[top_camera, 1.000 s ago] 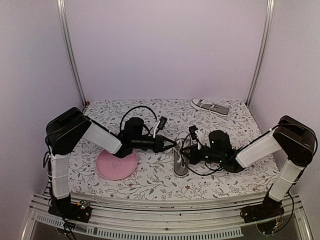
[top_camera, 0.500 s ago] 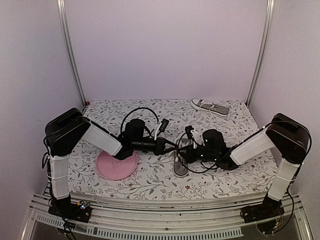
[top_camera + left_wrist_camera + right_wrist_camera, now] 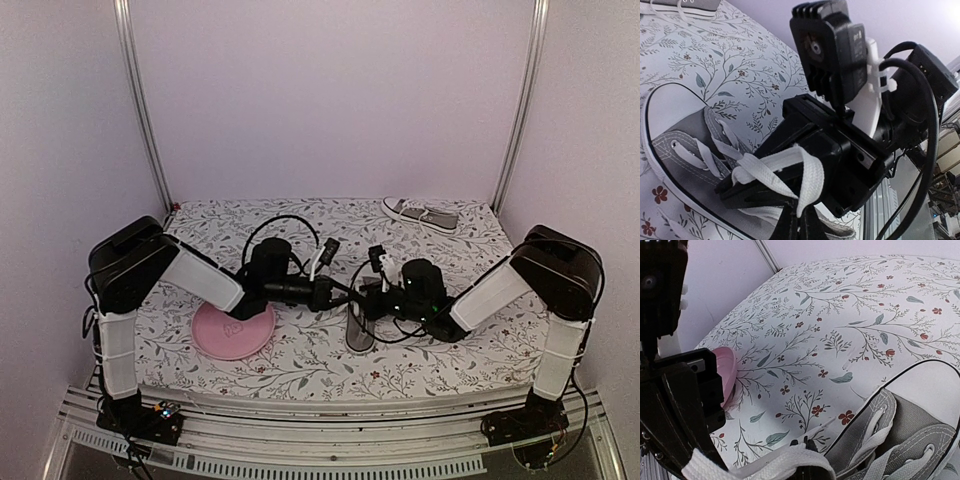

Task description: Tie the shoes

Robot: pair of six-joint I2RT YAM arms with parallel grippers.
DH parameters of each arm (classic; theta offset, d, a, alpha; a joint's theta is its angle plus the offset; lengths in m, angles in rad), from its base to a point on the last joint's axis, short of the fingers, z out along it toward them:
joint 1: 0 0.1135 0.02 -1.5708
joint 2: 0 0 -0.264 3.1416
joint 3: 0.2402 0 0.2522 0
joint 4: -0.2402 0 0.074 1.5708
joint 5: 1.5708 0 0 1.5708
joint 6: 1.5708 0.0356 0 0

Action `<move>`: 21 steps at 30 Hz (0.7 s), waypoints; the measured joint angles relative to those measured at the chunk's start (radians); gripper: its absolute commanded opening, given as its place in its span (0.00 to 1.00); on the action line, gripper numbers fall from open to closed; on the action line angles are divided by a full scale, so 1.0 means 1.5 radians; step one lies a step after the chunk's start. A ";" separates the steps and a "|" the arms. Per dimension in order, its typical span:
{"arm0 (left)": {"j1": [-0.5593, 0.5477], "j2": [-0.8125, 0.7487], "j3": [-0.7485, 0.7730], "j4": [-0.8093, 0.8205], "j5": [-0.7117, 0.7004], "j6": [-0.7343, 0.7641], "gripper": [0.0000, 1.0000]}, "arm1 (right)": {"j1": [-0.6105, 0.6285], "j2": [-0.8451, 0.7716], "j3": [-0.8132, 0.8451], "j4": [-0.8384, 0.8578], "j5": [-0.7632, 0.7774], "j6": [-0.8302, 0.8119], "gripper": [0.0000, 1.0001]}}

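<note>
One grey shoe [image 3: 360, 328] lies mid-table, heel toward me, its white laces pulled up between the two grippers. My left gripper [image 3: 337, 292] reaches in from the left. In the left wrist view it [image 3: 798, 220] is shut on a white lace [image 3: 810, 182] that loops over the right gripper's black fingers [image 3: 755, 187]. My right gripper [image 3: 361, 300] meets it from the right. In the right wrist view it [image 3: 810, 443] is shut, with a thin lace strand running to its tips and a lace band [image 3: 785, 460] draped across it. The second shoe [image 3: 421, 214] lies at the back right.
A round pink plate [image 3: 233, 331] rests on the floral cloth just left of the grippers, under the left forearm. Cables arch over both wrists. Metal posts stand at the back corners, with walls close on each side.
The right arm has slid slightly left, its gripper still over the shoe and beside the left gripper. The left gripper has barely moved. Both stay shut.
</note>
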 measured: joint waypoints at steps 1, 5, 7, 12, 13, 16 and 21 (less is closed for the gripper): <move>-0.001 0.000 0.000 -0.001 0.000 0.000 0.00 | 0.000 0.006 -0.001 0.019 0.004 0.000 0.02; -0.008 0.000 0.000 -0.003 0.000 -0.001 0.00 | 0.000 0.029 -0.018 0.101 0.020 0.001 0.02; -0.012 0.000 0.000 -0.003 0.001 -0.003 0.00 | -0.001 0.041 -0.024 0.135 0.020 0.002 0.02; -0.014 0.000 -0.001 -0.004 -0.004 -0.007 0.17 | -0.005 0.049 -0.039 0.191 0.014 0.010 0.02; -0.014 -0.002 -0.002 -0.007 -0.008 -0.007 0.24 | -0.006 0.049 -0.043 0.200 0.013 0.011 0.02; -0.013 -0.018 -0.020 -0.019 -0.019 -0.002 0.39 | -0.009 0.049 -0.053 0.221 0.012 0.012 0.02; -0.003 -0.079 -0.055 -0.037 -0.043 0.010 0.53 | -0.011 0.049 -0.067 0.240 0.004 0.012 0.02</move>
